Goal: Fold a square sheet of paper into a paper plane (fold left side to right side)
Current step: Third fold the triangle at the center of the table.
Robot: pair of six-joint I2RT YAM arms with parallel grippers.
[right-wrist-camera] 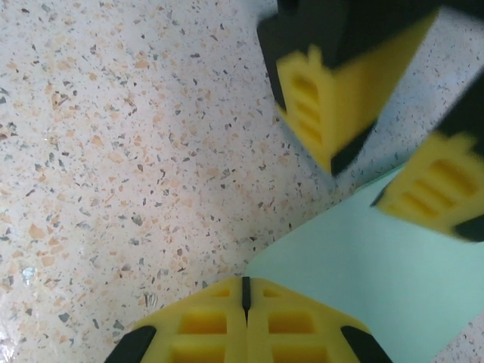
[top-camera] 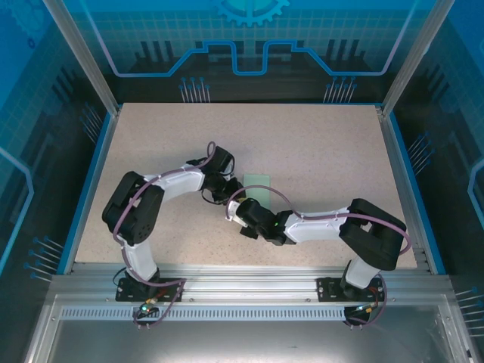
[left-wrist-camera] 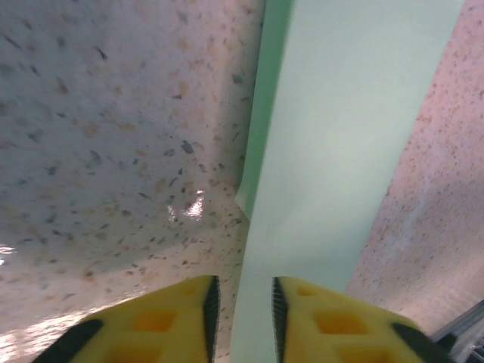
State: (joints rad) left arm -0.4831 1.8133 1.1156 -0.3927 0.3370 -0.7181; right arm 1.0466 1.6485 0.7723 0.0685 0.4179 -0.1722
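- Over the square sheet of paper (top-camera: 258, 184), in the top view, both arms crowd in and cover its near and left edges. A small pale mint-green patch of it shows on the bench (top-camera: 340, 151).
- Left of the sheet, the left end effector (left-wrist-camera: 243, 289) has its two yellow pads (left-wrist-camera: 162, 325) a narrow way apart. The wrist view cuts both pads off at its bottom edge.
- Paper shows in that narrow gap, but the pads do not look pressed onto it. Whether either pad touches the sheet cannot be told.
- At one corner of the sheet, the right end effector (right-wrist-camera: 243, 286) is fully closed, pad against pad, with a thin dark seam between them.
- That rounded corner meets the closed tips. The pads hide whether an edge of paper is nipped between them.
- Above the sheet in the right wrist view, the left end effector's pads are blurred but their ribbing is plain to see.
- Seen from the left wrist, the sheet is thin, plain and matte, running away as a long straight-edged band. A narrower, darker green strip lies along its left side, where one layer seems to overlap another.
- Under the sheet, the bench is a pale speckled composite, glossy enough to carry small glints beside the paper.
- Near the sheet, the pads on both end effectors are yellow with moulded square recesses and black backing.
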